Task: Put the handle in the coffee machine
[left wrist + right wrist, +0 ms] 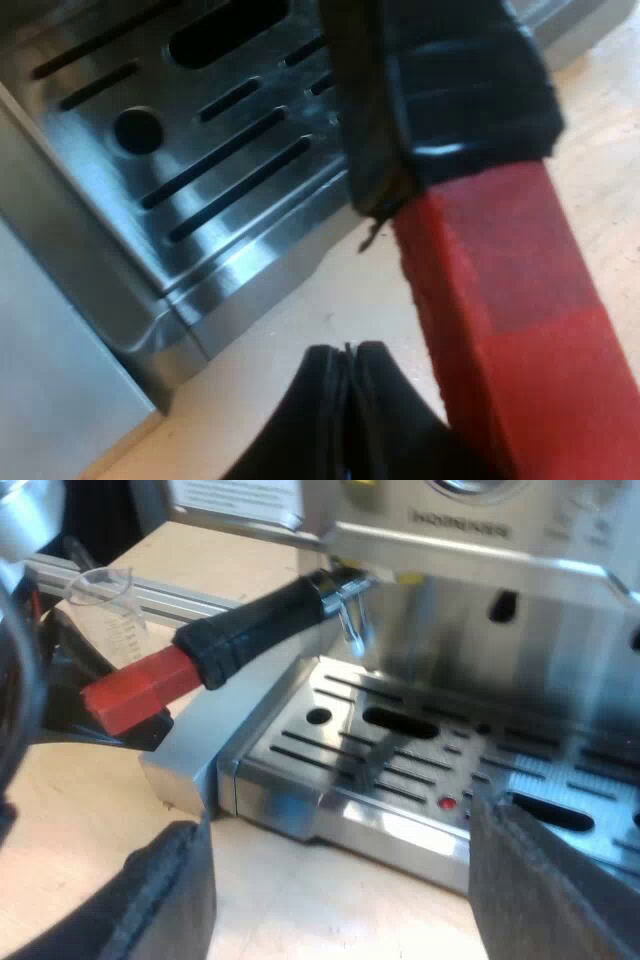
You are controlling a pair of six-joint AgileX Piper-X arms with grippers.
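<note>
Left gripper (346,400), closed empty beside the red-ended holder (500,300), should nudge it level until locked; right gripper (340,890) gapes wide.

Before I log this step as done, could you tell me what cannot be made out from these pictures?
1. Right wrist view: whether the holder is fully locked in, because the overhang of the machine hides its top.
2. Left wrist view: the metal end of the handle, cut off by the picture's edge.
3. Right wrist view: the markings on the measuring glass, too small and blurred to read.
</note>
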